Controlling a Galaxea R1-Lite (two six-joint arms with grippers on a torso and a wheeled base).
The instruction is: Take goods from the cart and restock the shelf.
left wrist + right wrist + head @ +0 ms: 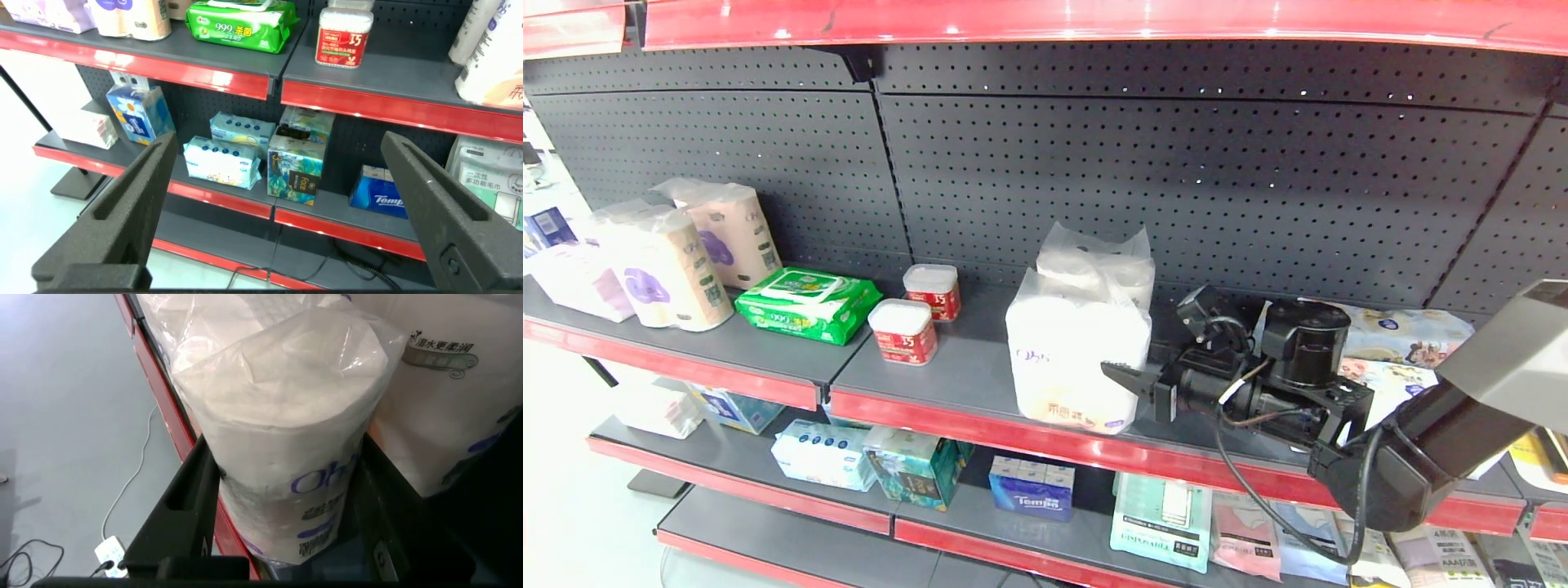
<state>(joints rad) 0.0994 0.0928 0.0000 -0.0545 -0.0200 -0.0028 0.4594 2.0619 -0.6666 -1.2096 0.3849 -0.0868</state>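
Right gripper is clamping the toilet roll pack at the shelf's front edge. Left gripper is hanging, jaws apart.

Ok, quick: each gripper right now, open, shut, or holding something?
Left gripper: open, empty.
Right gripper: shut on the white plastic-wrapped toilet roll pack.

Left gripper jaws spread wide; right arm outstretched.

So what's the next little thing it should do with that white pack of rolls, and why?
Probably slide the white roll pack slightly deeper before releasing: the right end effector grips it, and it stands at the shelf's red front lip.
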